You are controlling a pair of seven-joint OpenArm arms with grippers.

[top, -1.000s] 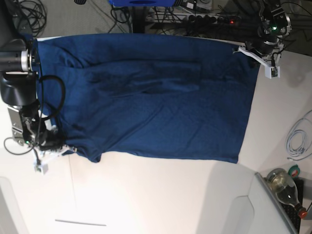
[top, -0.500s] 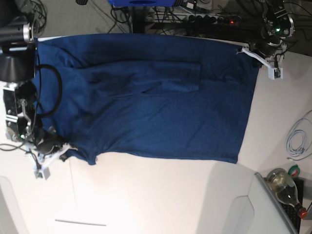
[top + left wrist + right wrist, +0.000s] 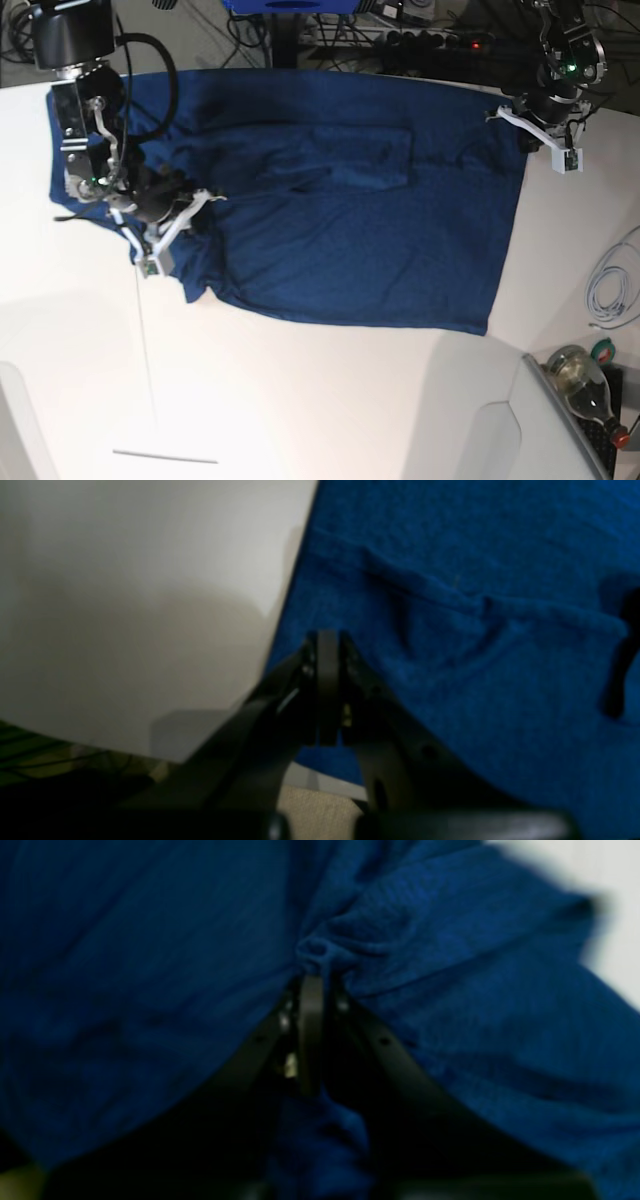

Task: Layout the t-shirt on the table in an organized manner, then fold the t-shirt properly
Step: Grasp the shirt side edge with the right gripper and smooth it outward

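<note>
Currently the t-shirt (image 3: 330, 200) lies spread on the table (image 3: 300, 400), right gripper (image 3: 312, 985) clamped on bunched fabric, left gripper (image 3: 327, 645) closed at the edge; carry the fold over evenly, avoiding wrinkles.

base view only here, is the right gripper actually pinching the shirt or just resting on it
Observer: Pinching. In the right wrist view the right gripper is shut with a bunched fold of the shirt puckered at its tip.
Operator: and the left one, got cloth too
Observer: The left wrist view shows the left gripper shut at the shirt's edge, right where blue cloth meets the white table. Whether cloth is caught between the fingers cannot be told.
Operator: any wrinkles near it
Observer: Yes, a raised crease runs across the cloth just beyond the left gripper's tip.
</note>
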